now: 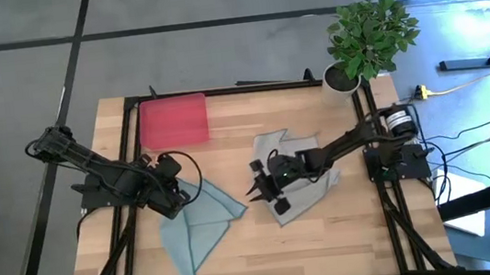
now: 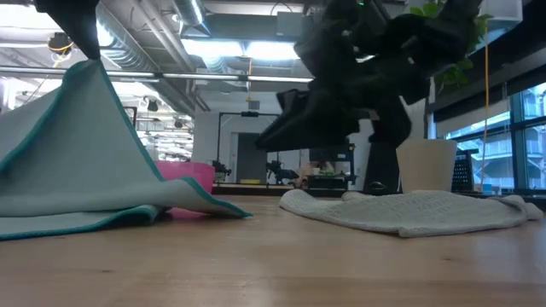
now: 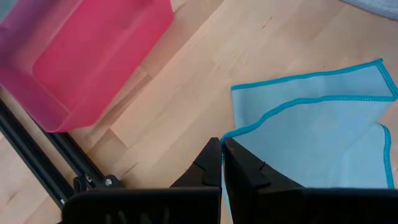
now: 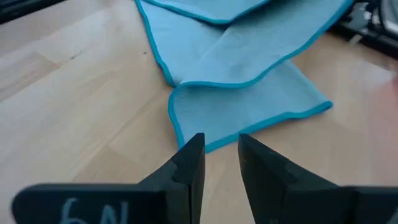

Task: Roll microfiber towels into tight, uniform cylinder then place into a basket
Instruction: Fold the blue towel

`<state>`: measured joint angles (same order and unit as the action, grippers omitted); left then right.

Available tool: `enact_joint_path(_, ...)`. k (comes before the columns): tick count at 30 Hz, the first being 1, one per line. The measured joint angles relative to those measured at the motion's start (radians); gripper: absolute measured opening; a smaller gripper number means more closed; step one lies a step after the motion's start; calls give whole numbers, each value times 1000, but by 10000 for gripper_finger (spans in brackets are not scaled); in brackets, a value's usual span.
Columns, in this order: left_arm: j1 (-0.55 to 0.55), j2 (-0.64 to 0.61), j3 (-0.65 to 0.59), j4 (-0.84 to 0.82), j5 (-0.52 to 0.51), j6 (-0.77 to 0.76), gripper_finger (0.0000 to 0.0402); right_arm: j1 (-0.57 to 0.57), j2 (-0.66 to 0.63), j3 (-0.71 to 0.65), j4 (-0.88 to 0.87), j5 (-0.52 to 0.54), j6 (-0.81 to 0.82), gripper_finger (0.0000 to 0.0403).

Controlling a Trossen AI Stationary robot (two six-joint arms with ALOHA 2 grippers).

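From above, the blue towel [image 1: 201,224] lies crumpled between both arms, the grey towel [image 1: 297,170] under the right arm, the red basket [image 1: 174,121] behind; low view: the left gripper [image 2: 81,38] lifts the blue towel's corner; left wrist view: its fingers [image 3: 239,168] pinch the hem; right wrist view: the right gripper [image 4: 221,155] stands apart, holding nothing.

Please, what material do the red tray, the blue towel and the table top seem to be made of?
Red tray: probably plastic, smooth, slightly translucent walls with rounded corners. Blue towel: soft thin cloth, likely microfiber, matte, with a stitched teal edge and loose folds. Table top: pale wood, visible grain and plank seams, light sheen.
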<state>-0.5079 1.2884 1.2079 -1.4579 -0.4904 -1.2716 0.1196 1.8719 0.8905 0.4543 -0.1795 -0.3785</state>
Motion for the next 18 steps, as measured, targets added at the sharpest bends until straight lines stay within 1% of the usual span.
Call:
enact_joint_path(5, 0, 0, 0, 3, -2, 0, 0, 25, 59, 81, -95, 1, 11, 99)
enact_joint_path(10, -3, 0, 0, 6, -8, 0, 0, 63, 106, 104, -98, -6, 27, 99)
enact_joint_path(12, -4, 0, 0, 17, -8, 0, 0, 73, 113, 104, -103, 22, 6, 99)
enact_joint_path(15, -4, 0, 0, 30, -9, 0, 0, 84, 115, 104, -100, 97, 10, 99)
enact_joint_path(18, -4, 0, 0, 31, -9, 12, 0, 93, 115, 104, -100, 116, 12, 99)
